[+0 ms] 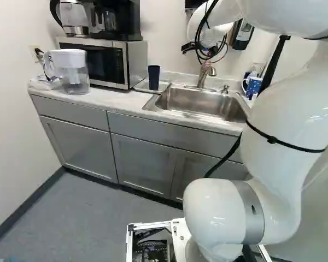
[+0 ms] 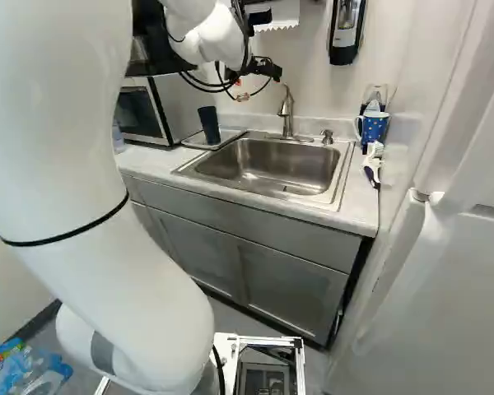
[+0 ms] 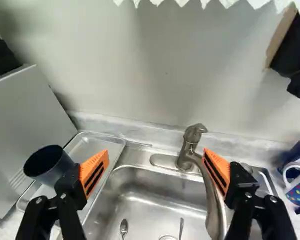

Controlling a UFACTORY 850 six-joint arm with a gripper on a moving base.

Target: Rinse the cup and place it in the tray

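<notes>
In the right base view my gripper [image 2: 242,92] hangs in front of the wall, near the faucet. Its orange-padded fingers stand wide open in the wrist view, the gripper [image 3: 156,153] holding nothing. A dark blue cup [image 3: 46,162] stands upright on the tray [image 3: 101,142], beyond the outer side of one finger; the same cup [image 1: 153,77] shows beside the microwave. The steel sink [image 2: 267,164] lies right of the tray, and its curved faucet [image 3: 192,150] appears between the fingers, close to one pad.
Spoons [image 3: 123,227] lie in the sink. A microwave [image 1: 101,61] and a water pitcher [image 1: 71,71] stand on the counter. Across the sink are a dotted blue mug [image 2: 373,127] and a brush [image 2: 372,164]. A soap dispenser [image 2: 346,31] hangs on the wall.
</notes>
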